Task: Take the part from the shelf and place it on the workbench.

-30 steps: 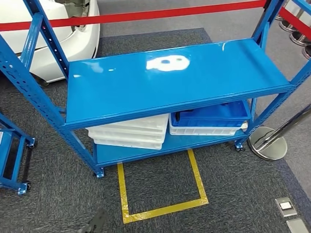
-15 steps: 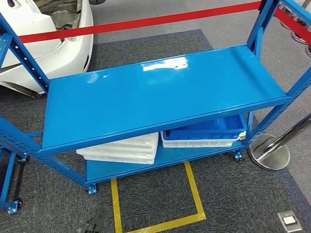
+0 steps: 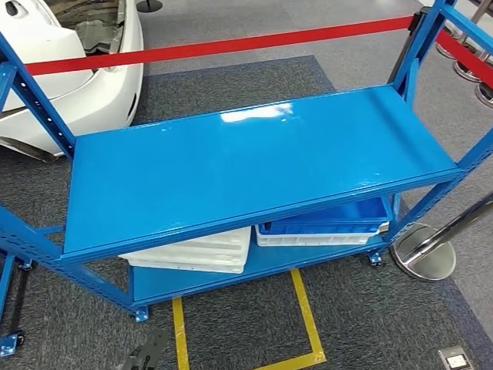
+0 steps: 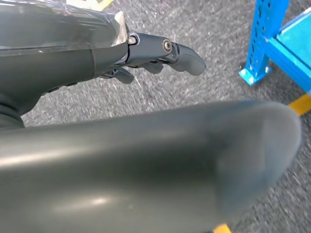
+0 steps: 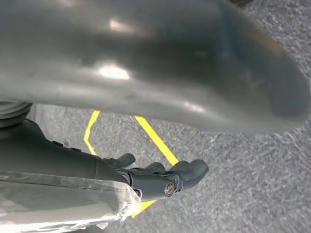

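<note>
Head view: blue shelf (image 3: pixel 249 166) edge above yellow-taped carpet (image 3: pixel 305 308).

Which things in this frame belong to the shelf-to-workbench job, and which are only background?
Job:
blue shelf, upper board bare
blue tray on white tray, lower level
stacked white trays, lower level
left hand, holds nothing
right hand, holds nothing

Background:
white car
red barrier belt
stanchion base
yellow floor tape
</note>
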Controlling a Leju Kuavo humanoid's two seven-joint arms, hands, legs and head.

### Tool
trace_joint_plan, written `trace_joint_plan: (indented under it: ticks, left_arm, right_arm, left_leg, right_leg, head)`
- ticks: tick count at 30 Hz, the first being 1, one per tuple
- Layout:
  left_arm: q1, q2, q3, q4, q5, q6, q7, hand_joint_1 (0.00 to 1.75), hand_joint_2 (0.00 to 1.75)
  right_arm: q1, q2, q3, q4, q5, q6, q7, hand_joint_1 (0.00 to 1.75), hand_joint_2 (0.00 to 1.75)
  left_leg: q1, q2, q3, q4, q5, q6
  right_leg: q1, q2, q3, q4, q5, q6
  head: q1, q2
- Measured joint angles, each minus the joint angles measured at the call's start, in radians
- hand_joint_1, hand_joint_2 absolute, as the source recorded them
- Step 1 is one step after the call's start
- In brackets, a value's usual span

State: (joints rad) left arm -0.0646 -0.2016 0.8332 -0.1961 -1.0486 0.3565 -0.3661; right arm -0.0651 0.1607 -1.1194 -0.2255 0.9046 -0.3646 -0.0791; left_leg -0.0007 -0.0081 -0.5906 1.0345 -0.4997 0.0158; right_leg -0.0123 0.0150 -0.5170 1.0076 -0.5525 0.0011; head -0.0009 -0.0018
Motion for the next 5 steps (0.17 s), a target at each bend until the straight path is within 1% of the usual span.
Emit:
trace_joint_plan:
  ticks: [5]
  left_arm:
    - [-0.002,-0.001,0.001,0.000,-0.004,0.022,0.009,0.00,0.00]
  right_arm:
    - [0.000,0.000,0.000,0.000,0.005,-0.003,-0.006,0.00,0.00]
  left_leg:
    - [-0.001,0.000,0.000,0.000,-0.002,0.003]
  right_leg:
    - [0.000,0.000,0.002,-0.006,0.001,0.006]
  head:
    - [0.000,0.000]
